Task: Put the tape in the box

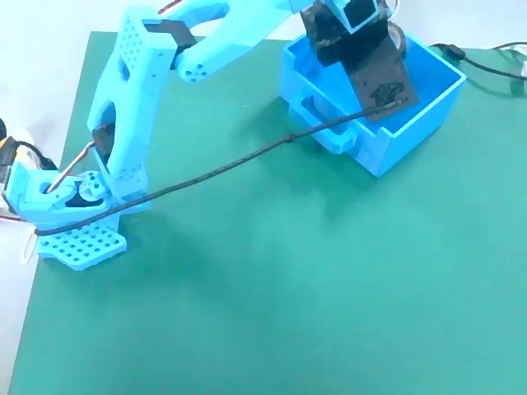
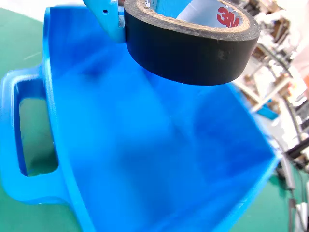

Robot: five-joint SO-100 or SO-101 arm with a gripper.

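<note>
Tape (image 2: 188, 48): black ring roll, whitish core with red "3M" print showing inside. In the wrist view it fills the top of the picture, held up above the open mouth of the box (image 2: 145, 159), not resting on the floor of it. A pale blue finger (image 2: 107, 19) of the pincer presses against the roll's left side; the other finger is inside the roll's ring, partly showing through its hole. Pincer (image 2: 159, 12) reads as clamped on the tape.

Box: bright blue plastic bin, open top. Wrist view looks straight down into it; inner walls and floor blurred, nothing seen lying inside. Loop handle (image 2: 14, 145) sticks out on the left of that view, green worktop showing through the loop.

Fixed view: box (image 1: 428, 99) sits at the upper right of the green worktop (image 1: 288, 288), handle (image 1: 317, 119) facing lower left. The arm's head with its black block (image 1: 362, 62) hangs over the box opening, tilted down into it. The tape itself cannot be made out in this view; only a thin pale curved edge shows beside the black block.

Arm (image 1: 132, 99): light blue, perforated, rising from a perforated base (image 1: 78, 239) at the left edge of the worktop and reaching across the top of the picture to the box. A dark cable (image 1: 222, 171) runs from the base diagonally up to the head, crossing the box's near rim. More black cable (image 1: 486, 66) lies off the worktop at far right on the white surface.
</note>
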